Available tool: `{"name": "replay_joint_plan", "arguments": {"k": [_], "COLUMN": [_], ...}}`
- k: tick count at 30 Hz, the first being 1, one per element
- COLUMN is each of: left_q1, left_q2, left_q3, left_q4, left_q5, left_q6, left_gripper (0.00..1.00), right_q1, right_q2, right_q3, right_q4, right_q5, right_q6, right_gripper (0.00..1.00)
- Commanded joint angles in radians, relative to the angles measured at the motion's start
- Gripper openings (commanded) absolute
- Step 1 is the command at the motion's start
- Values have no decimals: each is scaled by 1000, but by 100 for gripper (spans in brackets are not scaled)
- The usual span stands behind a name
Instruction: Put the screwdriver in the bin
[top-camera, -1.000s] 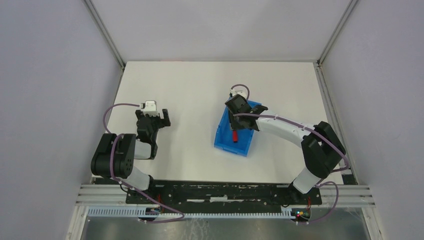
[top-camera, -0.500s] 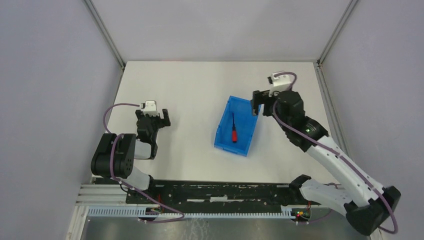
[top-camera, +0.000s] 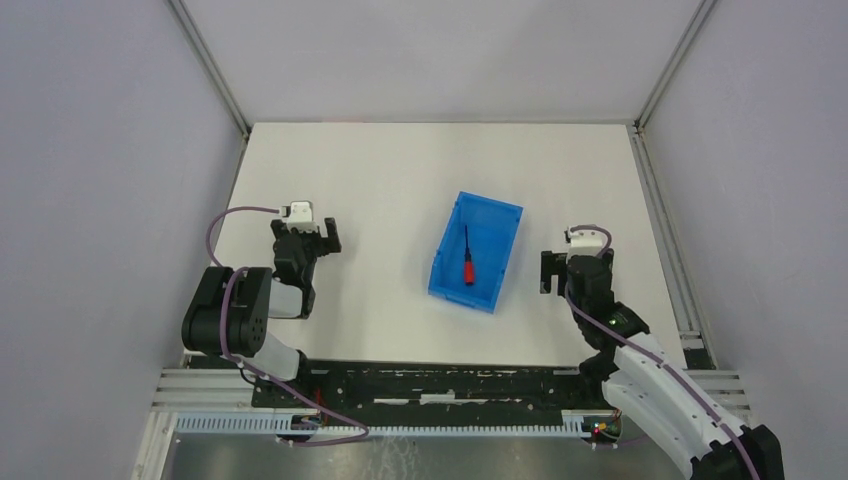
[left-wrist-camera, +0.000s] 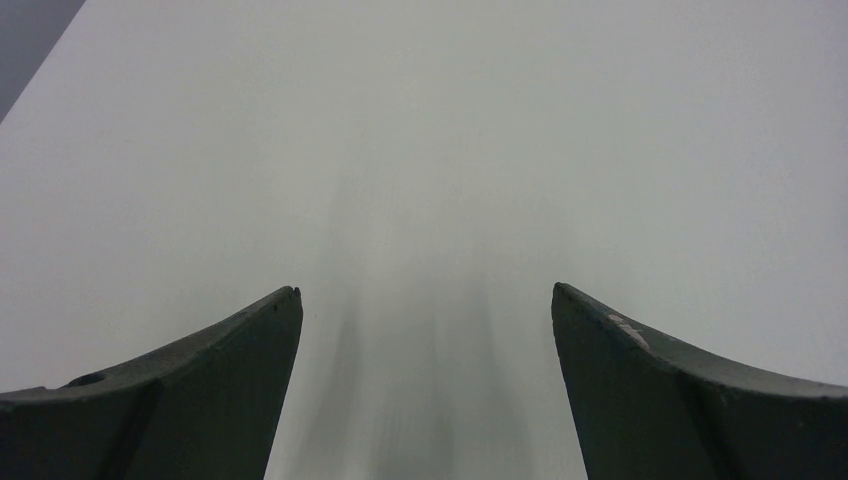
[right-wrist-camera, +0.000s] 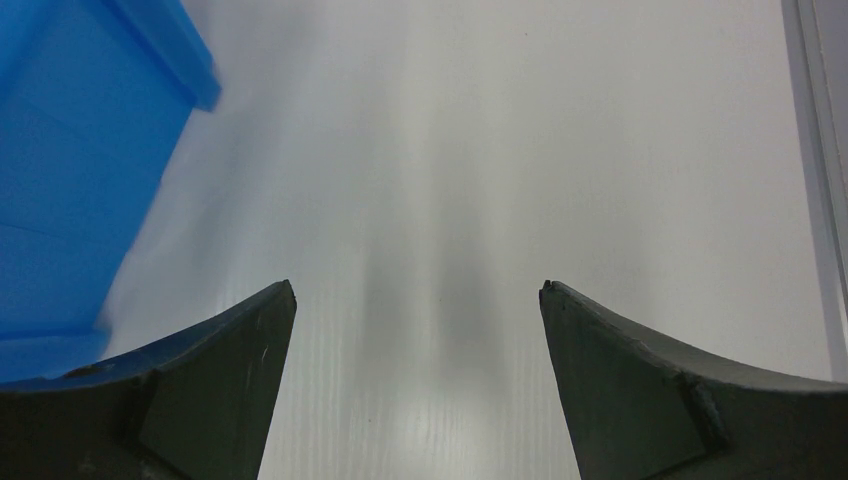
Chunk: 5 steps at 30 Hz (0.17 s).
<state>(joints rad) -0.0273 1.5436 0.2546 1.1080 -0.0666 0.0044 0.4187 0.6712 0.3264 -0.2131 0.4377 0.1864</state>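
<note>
1. The right gripper (top-camera: 577, 265) has its two dark fingers spread wide. In its wrist view (right-wrist-camera: 415, 290) only bare tabletop shows between them, so it grips nothing.
2. It sits low over the flat white table (top-camera: 380, 180) on the near right side. Whether the fingertips touch the surface cannot be told.
3. Just to its left stands the bright blue rectangular plastic bin (top-camera: 490, 245). The gripper and the bin are near each other but apart. In the right wrist view one blue wall and a corner of the rim (right-wrist-camera: 70, 180) fill the left edge, slightly blurred.
4. The small screwdriver with a red handle and a thin dark shaft (top-camera: 466, 258) lies on the bin's floor, clear of both grippers. Its handle points toward the near, lower end and its shaft toward the far wall (roughly in line with the bin's long sides).
5. The bin stands near the middle of the table, turned a little off square, and closer to the right arm than to the left.
6. The left gripper (top-camera: 308, 235) is well apart from the bin, over the left part of the table. Its fingers are also spread with nothing between them, as its wrist view (left-wrist-camera: 425, 292) shows.
7. A pale metal rail (right-wrist-camera: 810, 150) runs along the table's right edge.
</note>
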Motion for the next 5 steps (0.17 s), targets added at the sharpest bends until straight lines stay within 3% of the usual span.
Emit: {"name": "replay_joint_plan", "arguments": {"k": [1,5], "left_q1": [7,7], "left_q2": [-15,-16], "left_q3": [3,3], "left_q4": [32,32], "left_q5": [13,14], "left_q6": [-29,-29], "left_gripper": [100,100], "right_q1": [1,1], "right_q2": [-38,-76], "right_q3": [-19,-32], "right_q4": [146,183], "right_q5": [38,14], "right_q6": [12,-8], "right_gripper": [98,98]}}
